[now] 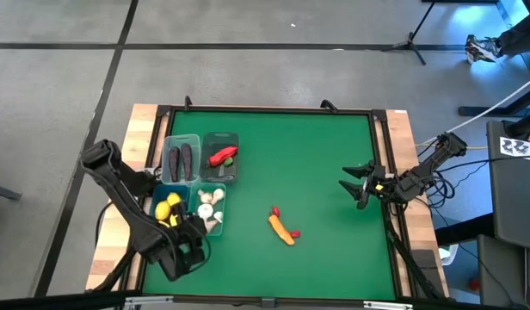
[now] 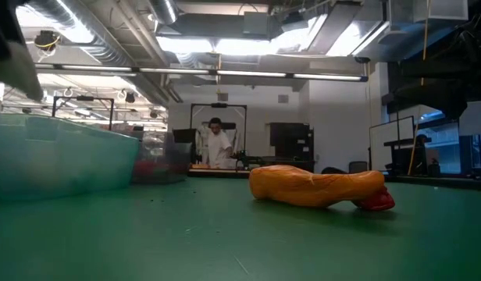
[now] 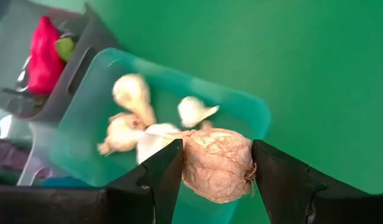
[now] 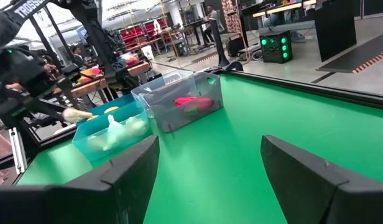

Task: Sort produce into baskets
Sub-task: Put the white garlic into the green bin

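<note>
1. Left gripper (image 3: 213, 177) hangs over the teal garlic basket (image 3: 253, 112) at the near-left of the desk (image 1: 317, 164), its two dark fingers closed partway on a garlic bulb (image 3: 216, 163) that sits between them, lifted above the bulbs already inside.
2. Right gripper (image 4: 207, 174) waits at the desk's right edge, fingers spread wide and holding nothing.
3. Sorted so far, as far as I can judge: two eggplants (image 1: 181, 158) in one clear grey basket, a red pepper (image 1: 222, 156) in the other, lemons (image 1: 166, 207) in one teal basket, and several garlic bulbs (image 1: 209, 207) in the teal one beside it.
4. Left to do: let go of the held bulb, then fetch the carrot (image 1: 282, 229) and the two small red pieces (image 1: 276, 211) touching it; all lie loose on the green surface, well apart from the baskets.
5. Materials: the held bulb is pale tan, rounded and finely veined, like a papery skin. The carrot looks soft, lumpy and matte orange. The baskets are thin translucent plastic with rounded corners; the desk top is a flat green mat within a wooden frame.
</note>
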You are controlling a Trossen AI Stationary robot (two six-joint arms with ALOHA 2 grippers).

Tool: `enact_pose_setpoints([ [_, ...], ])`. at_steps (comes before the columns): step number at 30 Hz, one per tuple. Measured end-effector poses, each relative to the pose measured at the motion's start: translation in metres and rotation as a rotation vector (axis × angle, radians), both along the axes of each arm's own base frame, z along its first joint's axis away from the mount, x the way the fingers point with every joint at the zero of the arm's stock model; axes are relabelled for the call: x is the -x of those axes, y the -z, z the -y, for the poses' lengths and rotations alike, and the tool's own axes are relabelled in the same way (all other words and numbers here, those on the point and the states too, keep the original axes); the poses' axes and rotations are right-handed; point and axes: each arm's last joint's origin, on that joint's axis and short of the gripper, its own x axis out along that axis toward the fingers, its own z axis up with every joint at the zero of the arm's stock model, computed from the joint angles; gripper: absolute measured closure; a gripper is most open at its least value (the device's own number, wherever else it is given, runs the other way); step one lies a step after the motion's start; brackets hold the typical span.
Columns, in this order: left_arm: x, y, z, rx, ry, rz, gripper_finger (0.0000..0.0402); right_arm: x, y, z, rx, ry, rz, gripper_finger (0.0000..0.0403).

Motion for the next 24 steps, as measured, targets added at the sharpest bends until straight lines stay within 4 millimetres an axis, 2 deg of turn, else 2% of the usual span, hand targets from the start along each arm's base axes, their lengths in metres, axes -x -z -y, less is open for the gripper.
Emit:
enact_pose_setpoints([
  [11, 0.013, 0.037, -0.011, -0.039, -0.059, -0.087, 0.0217, 0.0, 0.0, 0.0, 0.005, -0.001, -0.002, 0.0123],
  [19, 0.014, 0.04, -0.01, -0.02, -0.015, -0.141, 0.0217, 0.0, 0.0, 0.0, 0.015, -0.001, -0.005, 0.0123],
  [24, 0.009, 0.04, -0.015, 0.001, -0.047, -0.165, 0.0217, 0.0, 0.0, 0.0, 0.018, -0.001, -0.006, 0.0123],
])
